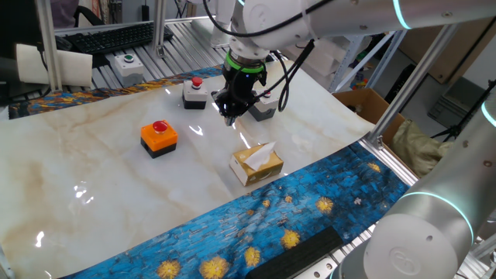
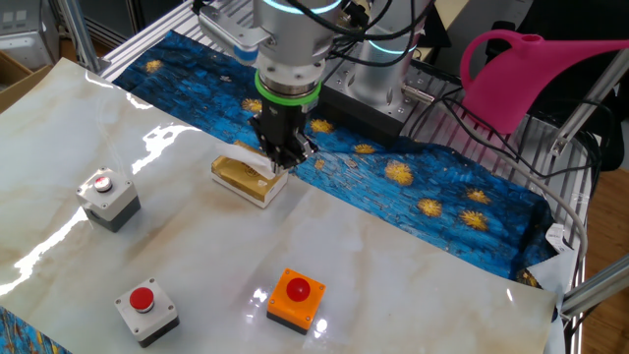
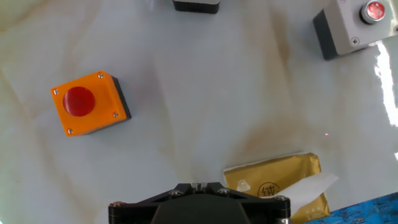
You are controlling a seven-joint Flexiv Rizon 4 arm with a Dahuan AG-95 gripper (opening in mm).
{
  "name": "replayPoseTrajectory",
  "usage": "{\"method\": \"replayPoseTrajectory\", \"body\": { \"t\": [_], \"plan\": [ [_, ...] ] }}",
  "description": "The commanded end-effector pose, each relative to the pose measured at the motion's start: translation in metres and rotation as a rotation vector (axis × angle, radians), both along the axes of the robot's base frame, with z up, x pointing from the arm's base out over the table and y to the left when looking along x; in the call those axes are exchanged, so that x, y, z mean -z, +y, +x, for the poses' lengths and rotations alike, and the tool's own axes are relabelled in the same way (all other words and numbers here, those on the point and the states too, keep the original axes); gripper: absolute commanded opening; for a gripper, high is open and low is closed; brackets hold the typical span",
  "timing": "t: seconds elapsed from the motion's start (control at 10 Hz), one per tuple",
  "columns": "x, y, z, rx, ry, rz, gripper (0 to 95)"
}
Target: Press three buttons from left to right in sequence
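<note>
My fingers (image 2: 282,160) hang above the bench (image 1: 101,178), pointing straight down; whether they are parted or closed I cannot tell, since the hand view shows only the black body of the hand and both fixed views show the tips as one dark mass. They hold nothing and touch nothing that I can see.

Just beside them lies the yellow tissue box (image 2: 246,179), a white tissue standing out of its top. In one fixed view it sits nearer the blue patterned cloth (image 1: 310,209) than my fingers do.

The three switches sit apart on the marble bench, each upright with its red push-button facing up. The orange switch (image 1: 159,139) on its black base stands alone, well clear of my fingers, and lies turned at an angle in the hand view. The first grey switch (image 1: 194,94) stands toward the far edge. The second grey switch (image 1: 262,108) is partly hidden behind my wrist in that view; the other fixed view shows it whole, well apart from the tissue box.
</note>
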State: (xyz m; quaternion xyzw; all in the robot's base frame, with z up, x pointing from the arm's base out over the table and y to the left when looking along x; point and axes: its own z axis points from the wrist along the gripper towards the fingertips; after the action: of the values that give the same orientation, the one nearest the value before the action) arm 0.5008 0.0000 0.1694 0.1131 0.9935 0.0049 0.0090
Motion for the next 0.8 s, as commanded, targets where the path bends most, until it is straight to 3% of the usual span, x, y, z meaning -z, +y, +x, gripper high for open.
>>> {"method": "replayPoseTrajectory", "body": {
  "t": [0.1, 0.4, 0.8],
  "plan": [
    [-0.0006, 0.0, -0.0008, 0.017, -0.026, 0.009, 0.0],
    [-0.0006, 0.0, -0.0008, 0.0, -0.025, -0.017, 0.0],
    [-0.0006, 0.0, -0.0008, -0.002, -0.015, -0.003, 0.0]
  ]
}}
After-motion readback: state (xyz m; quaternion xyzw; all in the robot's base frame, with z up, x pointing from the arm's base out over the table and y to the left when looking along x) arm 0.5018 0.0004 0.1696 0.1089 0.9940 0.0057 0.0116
